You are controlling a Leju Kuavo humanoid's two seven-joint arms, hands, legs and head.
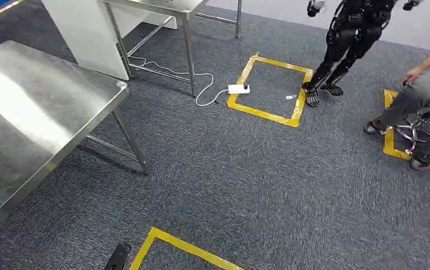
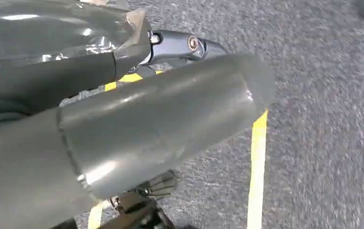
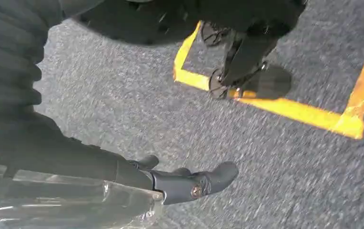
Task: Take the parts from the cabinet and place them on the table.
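Left hand (image 2: 137, 95) was open, with clear plastic lying against it, up off the carpet (image 1: 229, 180).

Right hand (image 3: 123, 171) was open and empty above the carpet, the clear plastic being its own cover.

In the head view, a steel bench (image 1: 32, 112) stood at the left, its near corner jutting over the carpet. A second bench (image 1: 168, 5) stood further back. Near its leg a white power strip (image 1: 238, 88) rested on the edge of a yellow taped square (image 1: 269, 90), with its cable (image 1: 201, 84) looping away across the floor. A black robot (image 1: 353, 34) stood just beside that square's far corner. Further right a person (image 1: 426, 90) sat on a stool at another taped mark. One more yellow corner (image 1: 179, 247) showed on the carpet close by.
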